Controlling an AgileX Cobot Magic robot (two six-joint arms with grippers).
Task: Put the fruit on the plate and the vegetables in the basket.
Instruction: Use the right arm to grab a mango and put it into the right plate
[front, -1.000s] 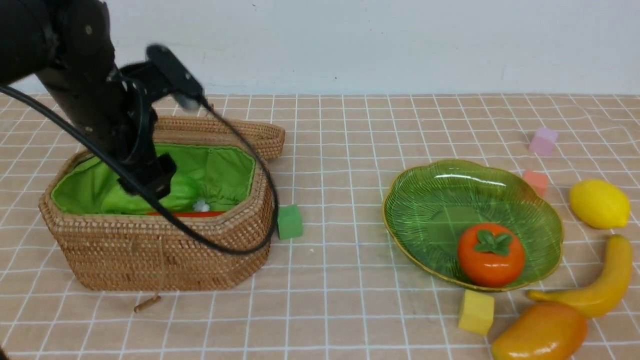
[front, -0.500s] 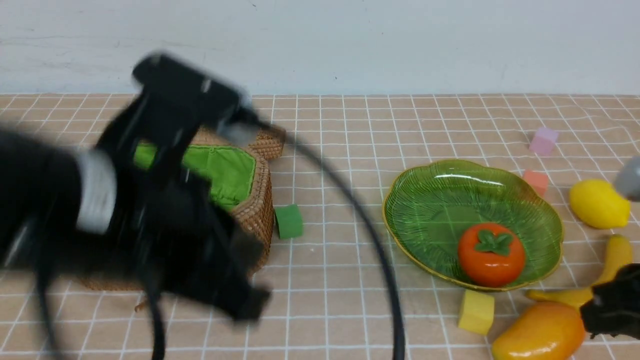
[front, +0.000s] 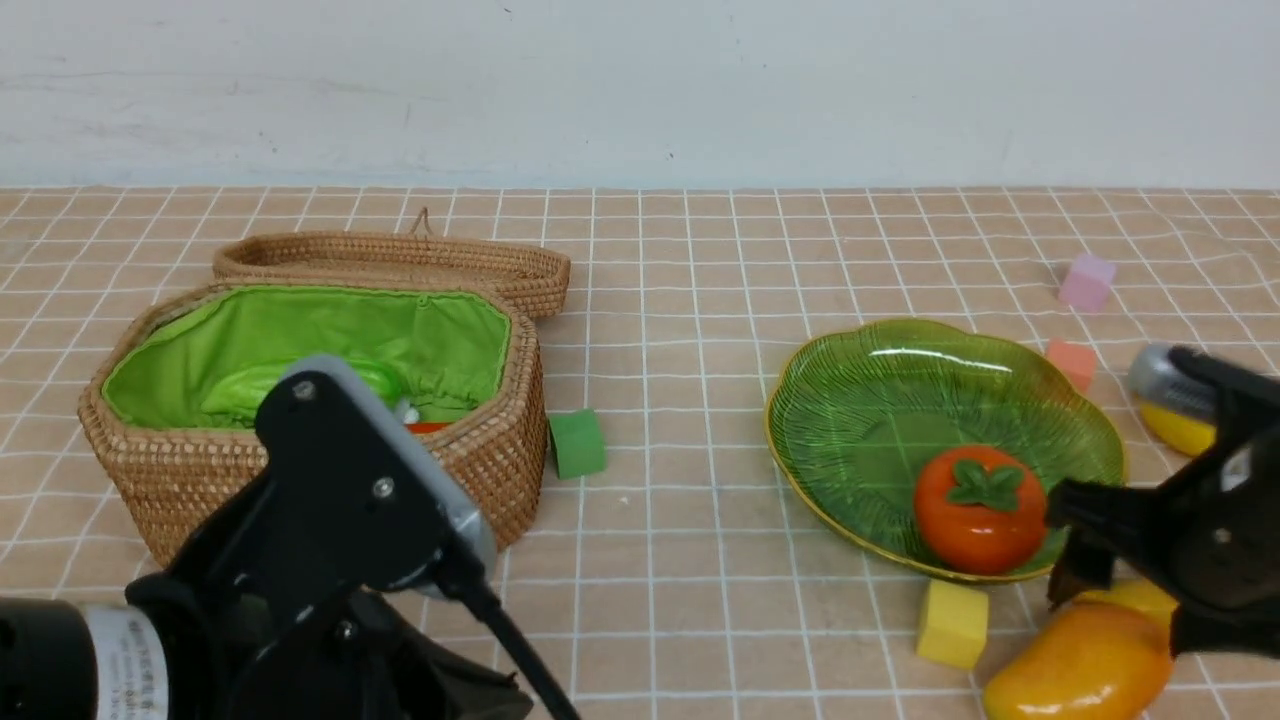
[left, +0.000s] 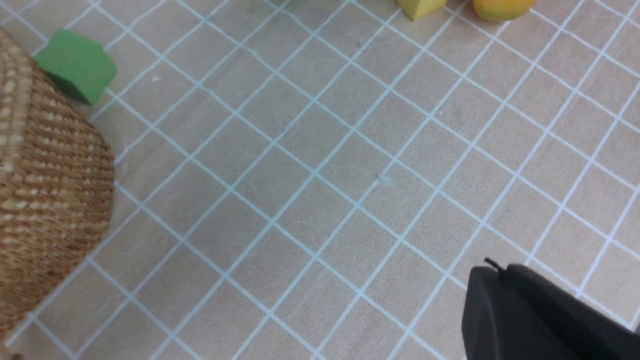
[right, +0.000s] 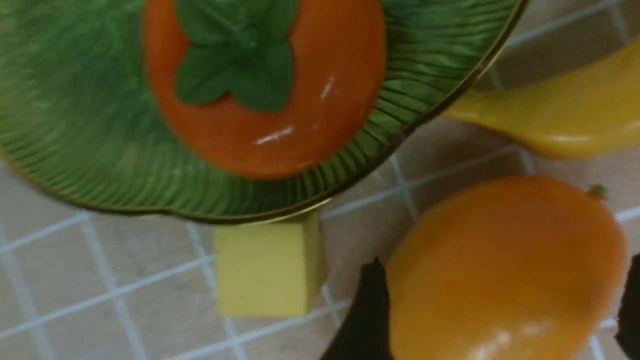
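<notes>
The wicker basket (front: 480, 455) with its green lining stands at the left; a bumpy green cucumber (front: 300, 385) and a bit of orange carrot (front: 428, 427) show inside. A persimmon (front: 980, 510) sits on the green plate (front: 880, 390). The mango (front: 1075, 668) lies on the table in front of the plate. My right gripper (right: 500, 310) is open, one finger on each side of the mango (right: 505, 265). The banana (right: 560, 117) lies beside it, and the lemon (front: 1178, 430) is half hidden behind the right arm. My left gripper (left: 495, 280) is shut and empty, over bare table near the basket.
The flat wicker lid (front: 400, 262) lies behind the basket. Foam cubes are scattered around: green (front: 578, 443) beside the basket, yellow (front: 952, 623) against the plate's near rim, salmon (front: 1072, 362) and pink (front: 1086, 282) beyond the plate. The left arm (front: 330, 560) fills the near left corner.
The left arm left the basket and pulled back to the near left, its gripper now shut. The right arm came in from the right and opened round the mango.
</notes>
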